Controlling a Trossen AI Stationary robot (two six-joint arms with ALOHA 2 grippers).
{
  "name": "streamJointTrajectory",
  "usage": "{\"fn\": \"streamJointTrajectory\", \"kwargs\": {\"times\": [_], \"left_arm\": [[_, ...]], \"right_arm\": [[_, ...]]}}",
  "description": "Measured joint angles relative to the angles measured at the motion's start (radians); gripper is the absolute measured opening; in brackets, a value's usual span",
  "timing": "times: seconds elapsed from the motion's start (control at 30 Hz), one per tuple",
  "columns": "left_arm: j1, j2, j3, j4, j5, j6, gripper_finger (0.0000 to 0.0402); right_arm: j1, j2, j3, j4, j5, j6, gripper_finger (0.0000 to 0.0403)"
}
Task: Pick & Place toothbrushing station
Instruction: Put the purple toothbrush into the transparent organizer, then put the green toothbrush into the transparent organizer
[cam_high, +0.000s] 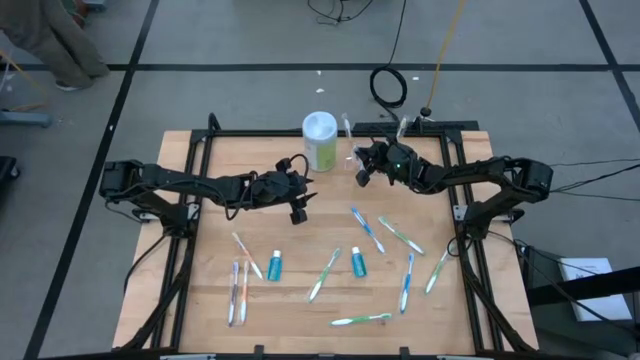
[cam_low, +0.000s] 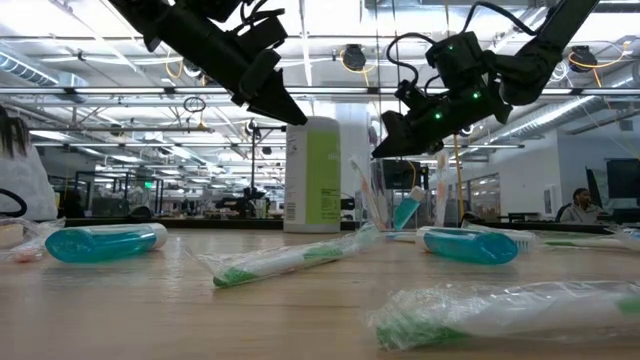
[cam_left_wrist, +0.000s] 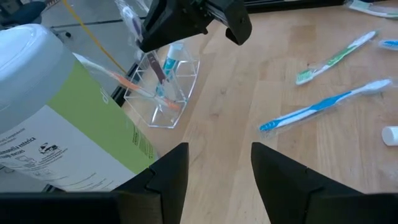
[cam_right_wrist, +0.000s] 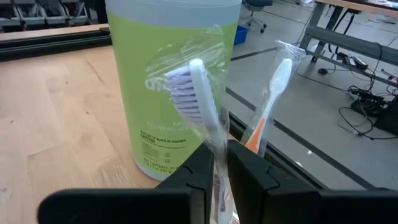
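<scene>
The clear toothbrushing station (cam_left_wrist: 166, 93) stands at the table's far edge beside a green-and-white canister (cam_high: 319, 139). It also shows in the low view (cam_low: 412, 212). An orange toothbrush (cam_left_wrist: 124, 81) and a blue tube (cam_left_wrist: 173, 53) stand in it. My right gripper (cam_high: 362, 168) is above the station, shut on a wrapped purple toothbrush (cam_right_wrist: 200, 106). My left gripper (cam_left_wrist: 217, 168) is open and empty, above the table near the canister, and shows in the high view (cam_high: 298, 207). My right gripper pinches the purple toothbrush's handle (cam_right_wrist: 217, 155) between its two fingers, below the head, through the clear wrapper. The fingers lie across the handle. The brush stands nearly upright, head up, and its lower end (cam_left_wrist: 158, 73) reaches down into the station.
Several wrapped toothbrushes lie on the near half of the table, among them a green one (cam_high: 324, 275) and a blue one (cam_high: 367, 230). Two blue tubes (cam_high: 275, 265) (cam_high: 357, 262) lie among them. A black frame rail (cam_high: 330, 133) runs along the far edge.
</scene>
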Motion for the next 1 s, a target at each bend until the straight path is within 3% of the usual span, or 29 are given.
{"fn": "streamJointTrajectory", "kwargs": {"times": [0.4, 0.8, 1.0], "left_arm": [[0.0, 0.0, 0.0, 0.0, 0.0, 0.0, 0.0177], [0.0, 0.0, 0.0, 0.0, 0.0, 0.0, 0.0177], [0.0, 0.0, 0.0, 0.0, 0.0, 0.0, 0.0177]], "right_arm": [[0.068, -0.001, 0.0, 0.117, 0.0, -0.04, 0.0047], [0.069, -0.001, 0.0, 0.061, 0.001, -0.008, 0.0159], [0.069, -0.001, 0.0, 0.081, 0.001, -0.004, 0.0191]]}}
